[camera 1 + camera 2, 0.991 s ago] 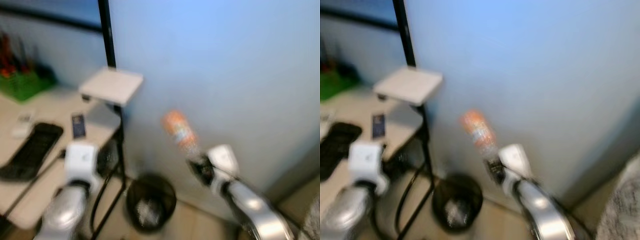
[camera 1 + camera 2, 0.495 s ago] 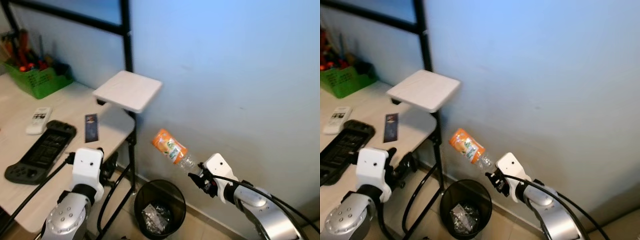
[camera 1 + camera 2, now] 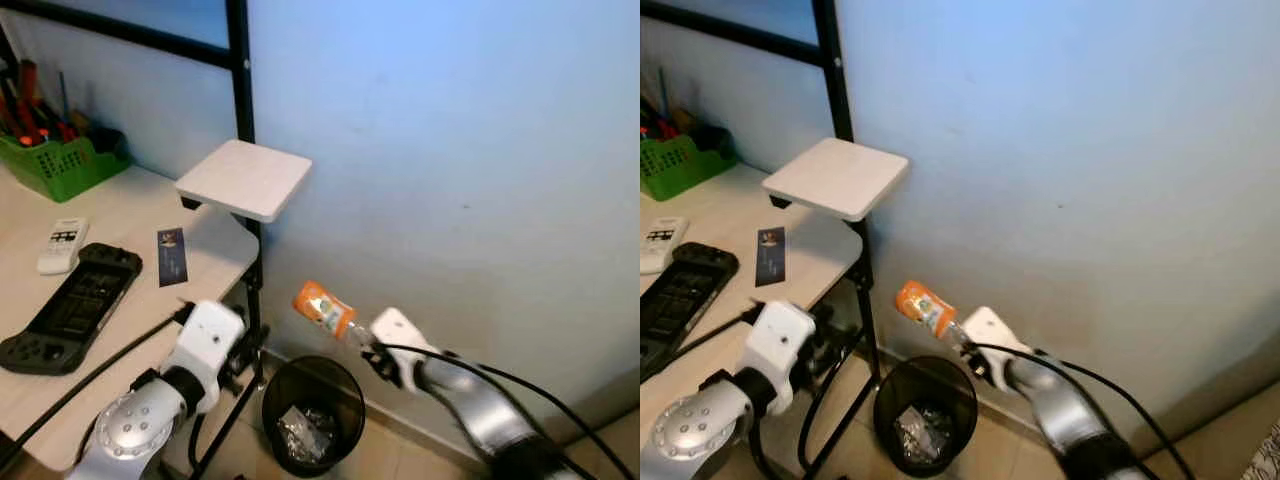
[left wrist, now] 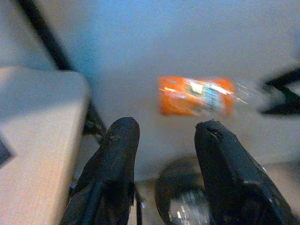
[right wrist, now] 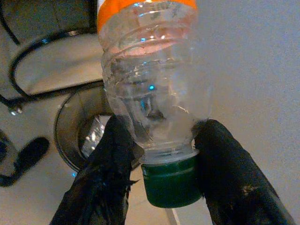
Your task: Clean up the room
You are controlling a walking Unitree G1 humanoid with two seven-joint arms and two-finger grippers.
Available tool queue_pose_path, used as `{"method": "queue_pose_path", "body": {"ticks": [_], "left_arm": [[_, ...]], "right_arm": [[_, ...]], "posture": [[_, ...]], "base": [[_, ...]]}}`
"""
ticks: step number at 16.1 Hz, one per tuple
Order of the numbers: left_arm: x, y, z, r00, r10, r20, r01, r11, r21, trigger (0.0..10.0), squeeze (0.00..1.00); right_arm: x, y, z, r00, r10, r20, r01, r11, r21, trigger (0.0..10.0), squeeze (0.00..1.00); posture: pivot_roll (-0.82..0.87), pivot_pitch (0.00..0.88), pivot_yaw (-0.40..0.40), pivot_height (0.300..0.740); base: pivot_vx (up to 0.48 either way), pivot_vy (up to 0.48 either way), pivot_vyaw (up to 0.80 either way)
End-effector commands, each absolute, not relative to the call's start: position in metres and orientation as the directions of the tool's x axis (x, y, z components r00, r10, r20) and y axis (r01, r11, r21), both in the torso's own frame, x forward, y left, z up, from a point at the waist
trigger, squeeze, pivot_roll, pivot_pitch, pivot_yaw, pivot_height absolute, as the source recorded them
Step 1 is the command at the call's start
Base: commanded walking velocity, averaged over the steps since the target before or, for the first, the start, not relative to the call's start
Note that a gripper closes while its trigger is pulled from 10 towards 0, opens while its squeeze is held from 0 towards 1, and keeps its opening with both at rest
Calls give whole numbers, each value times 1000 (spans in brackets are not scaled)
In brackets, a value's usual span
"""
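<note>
A clear plastic bottle [image 3: 324, 309] with an orange label and a green cap is held by its neck in my right gripper [image 3: 366, 346], which is shut on it. The bottle [image 5: 149, 89] hangs above a black wire bin [image 3: 313, 413] on the floor by the blue wall; the bin [image 5: 77, 129] has crumpled wrappers in it. My left gripper [image 4: 166, 136] is open and empty, pointing toward the bottle [image 4: 196, 95] from beside the desk. The left arm [image 3: 150, 415] is raised at the desk's front corner.
A light desk [image 3: 120, 210] at the left carries a black game controller [image 3: 70, 307], a white remote [image 3: 60, 244], a small dark card [image 3: 171, 256] and a green basket [image 3: 60, 160] of tools. A white square shelf [image 3: 243, 178] sits on a black frame post [image 3: 241, 90].
My right arm has lowered and brought the bottle closer above the bin. The left arm has swung right toward the desk corner. The camera shifted slightly.
</note>
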State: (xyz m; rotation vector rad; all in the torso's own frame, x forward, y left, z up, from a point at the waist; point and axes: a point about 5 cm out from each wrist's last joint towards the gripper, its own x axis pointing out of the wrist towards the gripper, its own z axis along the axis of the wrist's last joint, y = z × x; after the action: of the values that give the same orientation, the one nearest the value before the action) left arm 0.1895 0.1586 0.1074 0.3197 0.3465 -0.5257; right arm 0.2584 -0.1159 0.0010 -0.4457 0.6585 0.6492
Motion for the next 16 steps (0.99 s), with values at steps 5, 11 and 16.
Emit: {"method": "queue_pose_path", "body": {"ticks": [5, 11, 16], "left_arm": [[179, 155, 109, 699, -545, -463, 680, 707, 195, 10000, 0], [173, 148, 105, 568, -646, -510, 775, 628, 69, 10000, 0], [170, 156, 91, 497, -648, -577, 793, 609, -2, 10000, 0]], "right_arm": [[279, -111, -17, 631, 273, -727, -582, 786, -210, 10000, 0], [289, -101, -13, 644, 272, -715, -571, 793, -212, 10000, 0], [287, -95, -14, 627, 302, -718, -586, 790, -180, 10000, 0]], "posture": [[73, 82, -43, 740], [60, 101, -37, 740], [58, 108, -35, 740]], "base": [[0, 0, 0], [0, 0, 0], [0, 0, 0]]}}
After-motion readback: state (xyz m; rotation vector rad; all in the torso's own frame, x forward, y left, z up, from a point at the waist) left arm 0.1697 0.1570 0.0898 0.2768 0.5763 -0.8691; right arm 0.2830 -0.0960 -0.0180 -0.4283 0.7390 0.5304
